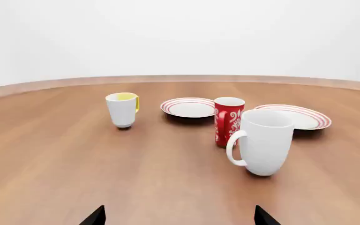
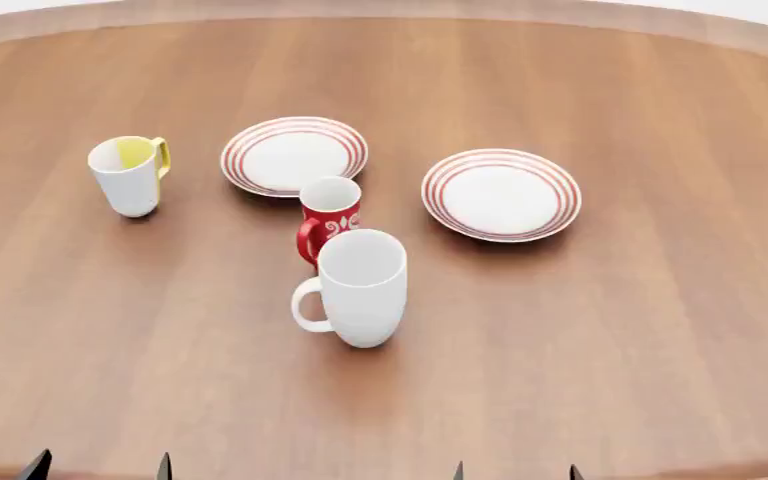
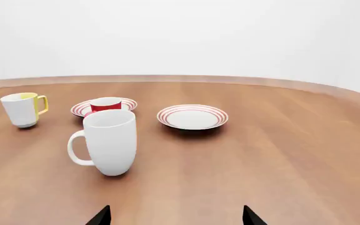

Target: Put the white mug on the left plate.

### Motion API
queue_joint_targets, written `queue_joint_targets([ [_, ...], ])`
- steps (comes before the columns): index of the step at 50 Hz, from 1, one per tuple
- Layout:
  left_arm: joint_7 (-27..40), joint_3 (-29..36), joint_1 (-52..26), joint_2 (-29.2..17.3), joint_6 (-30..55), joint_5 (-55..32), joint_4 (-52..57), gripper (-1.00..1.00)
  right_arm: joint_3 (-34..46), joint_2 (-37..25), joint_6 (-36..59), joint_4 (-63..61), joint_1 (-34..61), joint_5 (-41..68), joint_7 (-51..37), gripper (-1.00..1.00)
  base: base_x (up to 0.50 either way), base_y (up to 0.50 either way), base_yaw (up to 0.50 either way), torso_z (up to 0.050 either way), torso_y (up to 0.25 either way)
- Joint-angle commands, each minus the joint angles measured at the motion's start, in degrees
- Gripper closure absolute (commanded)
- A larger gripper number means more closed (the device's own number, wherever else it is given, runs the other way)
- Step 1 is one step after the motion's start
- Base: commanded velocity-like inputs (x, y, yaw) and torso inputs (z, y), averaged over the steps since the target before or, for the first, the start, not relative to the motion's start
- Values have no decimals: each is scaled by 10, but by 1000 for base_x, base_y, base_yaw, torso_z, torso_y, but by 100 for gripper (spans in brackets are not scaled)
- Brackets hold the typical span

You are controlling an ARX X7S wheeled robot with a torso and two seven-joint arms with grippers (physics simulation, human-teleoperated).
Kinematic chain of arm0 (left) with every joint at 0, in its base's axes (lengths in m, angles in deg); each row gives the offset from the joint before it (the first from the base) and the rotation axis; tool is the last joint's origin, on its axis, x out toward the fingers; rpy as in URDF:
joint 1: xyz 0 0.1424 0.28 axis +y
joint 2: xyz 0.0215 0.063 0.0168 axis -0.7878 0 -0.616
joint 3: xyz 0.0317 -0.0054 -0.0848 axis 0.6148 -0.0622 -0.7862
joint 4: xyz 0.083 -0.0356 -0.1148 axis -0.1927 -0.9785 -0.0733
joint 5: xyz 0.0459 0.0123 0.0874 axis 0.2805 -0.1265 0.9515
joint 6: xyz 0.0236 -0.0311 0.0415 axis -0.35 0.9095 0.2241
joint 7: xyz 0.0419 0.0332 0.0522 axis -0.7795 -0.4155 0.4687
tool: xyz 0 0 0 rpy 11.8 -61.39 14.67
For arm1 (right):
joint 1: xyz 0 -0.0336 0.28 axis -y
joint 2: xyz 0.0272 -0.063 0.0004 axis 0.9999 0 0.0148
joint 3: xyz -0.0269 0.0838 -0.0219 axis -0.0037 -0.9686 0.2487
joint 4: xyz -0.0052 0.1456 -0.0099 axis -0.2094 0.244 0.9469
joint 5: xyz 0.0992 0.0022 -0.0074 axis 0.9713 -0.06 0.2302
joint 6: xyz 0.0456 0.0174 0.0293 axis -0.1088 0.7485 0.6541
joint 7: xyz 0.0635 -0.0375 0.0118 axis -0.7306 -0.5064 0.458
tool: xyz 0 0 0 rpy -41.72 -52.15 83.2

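Note:
The tall white mug (image 2: 361, 286) stands upright near the middle of the wooden table, its handle toward the left in the head view; it also shows in the wrist views as the white mug (image 1: 264, 141) and the white mug (image 3: 109, 141). The left plate (image 2: 293, 156), white with red rings, lies behind it; the same left plate (image 1: 188, 107) (image 3: 80, 108) is partly hidden by a red mug in the right wrist view. My left gripper (image 2: 99, 467) and right gripper (image 2: 515, 471) sit at the near table edge, both open and empty, well short of the mug.
A red patterned mug (image 2: 329, 218) stands just behind the white mug, touching the left plate's front edge in view. A small white mug with yellow inside (image 2: 128, 174) is at the left. A second ringed plate (image 2: 502, 194) lies at the right.

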Motion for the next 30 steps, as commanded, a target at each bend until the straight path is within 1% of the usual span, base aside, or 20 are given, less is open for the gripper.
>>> queue_joint_targets([
  [1, 10, 11, 1, -9, -7, -8, 0, -100, 15, -9, 0, 2, 1, 6, -11, -100, 0, 0, 0, 0, 0],
  [6, 25, 25, 1, -20, -3, -13, 2, -100, 26, -19, 3, 0, 1, 16, -23, -100, 0, 0, 0, 0, 0],
  [7, 42, 19, 1, -18, -9, -11, 10, -100, 28, -21, 4, -1, 1, 17, -25, -100, 0, 0, 0, 0, 0],
  [8, 61, 11, -5, -16, 7, -7, 12, -100, 29, -22, 4, -1, 1, 18, -27, -100, 0, 0, 0, 0, 0],
  [10, 39, 14, 6, -21, 33, -45, 33, -100, 34, -26, 8, -8, -2, 16, -32, -100, 0, 0, 0, 0, 0],
  [12, 38, 38, 20, -28, 22, -22, 46, -100, 44, -29, 22, -35, -14, 5, -39, -100, 0, 0, 0, 0, 0],
  [14, 43, 40, 22, -28, 40, -27, 62, -100, 47, -31, 27, -53, -21, 6, -43, -100, 0, 0, 0, 0, 0],
  [17, 37, 45, 35, -34, 76, -47, 136, -100, 53, -35, 37, -71, -24, 6, -45, -100, 0, 0, 0, 0, 0],
  [18, 41, 47, 39, -38, 114, -47, 180, -100, 54, -36, 39, -76, -23, 7, -46, -100, 0, 0, 0, 0, 0],
  [21, 47, 47, 42, -44, 136, -51, 222, -100, 61, -40, 63, -122, -25, 3, -49, -100, 0, 0, 0, 0, 0],
  [22, 46, 45, 44, -48, 140, -56, 251, -100, 65, -41, 81, -155, -25, 1, -50, -100, 0, 0, 0, 0, 0],
  [24, 48, 43, 45, -50, 150, -62, 271, -100, 68, -43, 91, -176, -25, 2, -52, -100, 0, 0, 0, 0, 0],
  [26, 52, 37, 48, -52, 171, -75, 310, -100, 62, -39, 93, -213, -27, 27, -49, -100, 0, 0, 0, 0, 0],
  [28, 55, 36, 48, -54, 185, -79, 333, -100, 70, -43, 114, -246, -27, 16, -54, -100, 0, 0, 0, 0, 0],
  [30, 61, 32, 47, -57, 215, -91, 382, -100, 75, -47, 148, -310, -27, 10, -59, -100, 0, 0, 0, 0, 0],
])
